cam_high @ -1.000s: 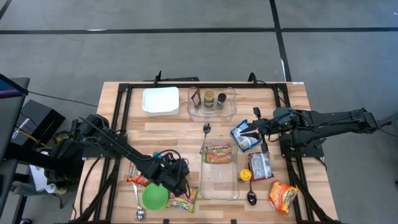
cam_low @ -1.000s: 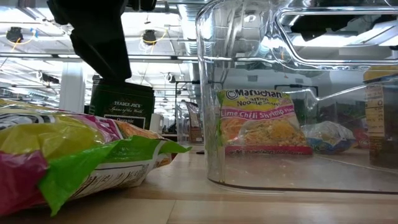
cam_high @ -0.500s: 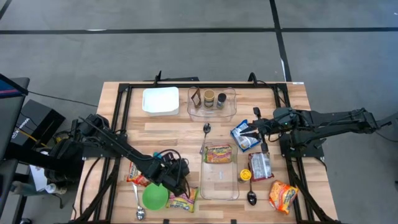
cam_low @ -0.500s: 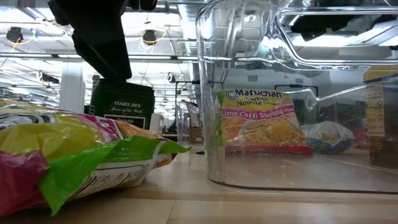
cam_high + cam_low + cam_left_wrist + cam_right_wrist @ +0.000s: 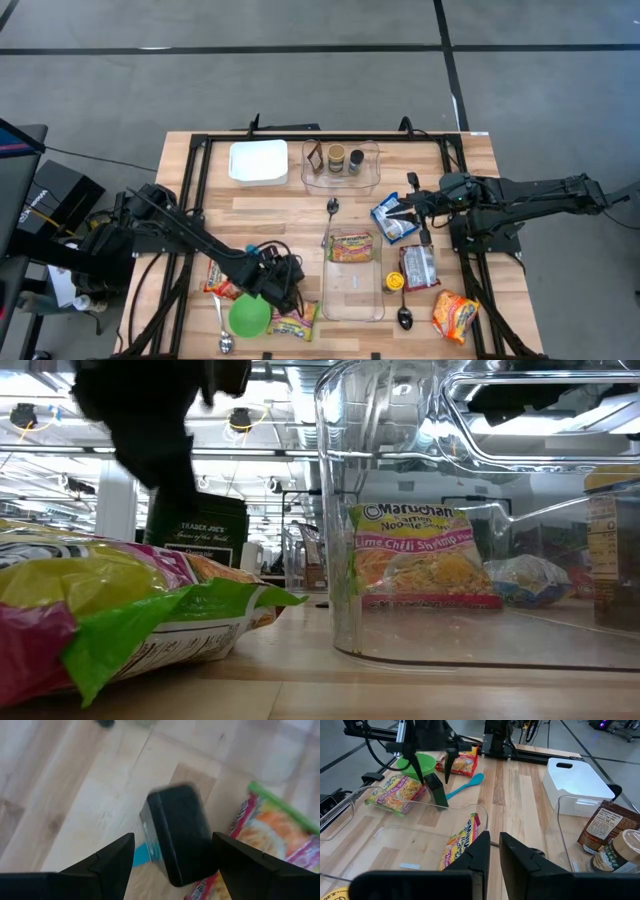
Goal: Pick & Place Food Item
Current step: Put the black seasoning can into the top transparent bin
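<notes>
One noodle packet (image 5: 351,248) already lies in the clear tray (image 5: 353,296), and beside that tray the left end effector (image 5: 283,281) hangs wide apart over a dark box (image 5: 179,832), nothing gripped yet; the right end effector (image 5: 407,205) waits pinched together, empty.

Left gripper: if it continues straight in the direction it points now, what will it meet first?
Probably the dark box. In the left wrist view it lies straight ahead, centred between the open fingers of the left gripper, beside a ramen packet. How far ahead is unclear.
</notes>
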{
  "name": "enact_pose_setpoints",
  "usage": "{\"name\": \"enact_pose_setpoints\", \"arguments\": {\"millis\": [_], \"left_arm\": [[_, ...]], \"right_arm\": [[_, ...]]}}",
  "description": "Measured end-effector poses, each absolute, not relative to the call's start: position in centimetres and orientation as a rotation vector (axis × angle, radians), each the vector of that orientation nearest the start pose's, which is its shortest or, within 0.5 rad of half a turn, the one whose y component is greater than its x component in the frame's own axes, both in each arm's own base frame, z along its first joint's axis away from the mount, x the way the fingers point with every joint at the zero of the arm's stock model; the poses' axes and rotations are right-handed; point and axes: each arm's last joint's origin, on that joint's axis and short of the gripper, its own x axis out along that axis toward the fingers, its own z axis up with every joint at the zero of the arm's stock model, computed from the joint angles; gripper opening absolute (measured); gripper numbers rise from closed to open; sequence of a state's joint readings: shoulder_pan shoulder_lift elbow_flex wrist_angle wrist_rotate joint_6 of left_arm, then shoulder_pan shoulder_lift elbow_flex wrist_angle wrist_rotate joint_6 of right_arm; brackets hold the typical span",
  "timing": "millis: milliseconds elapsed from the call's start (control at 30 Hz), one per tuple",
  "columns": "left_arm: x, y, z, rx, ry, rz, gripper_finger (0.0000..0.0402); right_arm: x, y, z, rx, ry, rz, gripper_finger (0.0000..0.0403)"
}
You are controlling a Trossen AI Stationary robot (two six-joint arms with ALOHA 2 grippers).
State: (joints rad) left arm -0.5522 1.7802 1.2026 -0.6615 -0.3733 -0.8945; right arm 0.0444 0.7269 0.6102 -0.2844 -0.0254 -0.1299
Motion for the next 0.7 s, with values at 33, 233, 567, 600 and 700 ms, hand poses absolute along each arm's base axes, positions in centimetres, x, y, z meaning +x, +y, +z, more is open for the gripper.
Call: {"name": "enact_pose_setpoints", "arguments": {"millis": [33,233,567,600,700], "left_arm": [[29.87,-17.04,18.68,-0.257,1.055,0.331,0.026],[29.79,-16.94,18.37,-0.257,1.055,0.333,0.026],[29.71,-16.63,18.4,-0.204,1.015,0.393,0.026],[29.66,-16.58,18.39,-0.196,1.016,0.4,0.026],[29.55,-16.49,18.35,-0.183,1.022,0.411,0.0259]], "right_arm": [[16.19,0.79,27.22,-0.132,0.396,0.095,0.0035],[16.18,0.79,27.2,-0.132,0.399,0.095,0.0035],[16.09,0.78,27.0,-0.131,0.422,0.096,0.0035],[16.09,0.78,27.0,-0.131,0.422,0.096,0.0035],[16.09,0.79,27.0,-0.131,0.422,0.096,0.0035]]}}
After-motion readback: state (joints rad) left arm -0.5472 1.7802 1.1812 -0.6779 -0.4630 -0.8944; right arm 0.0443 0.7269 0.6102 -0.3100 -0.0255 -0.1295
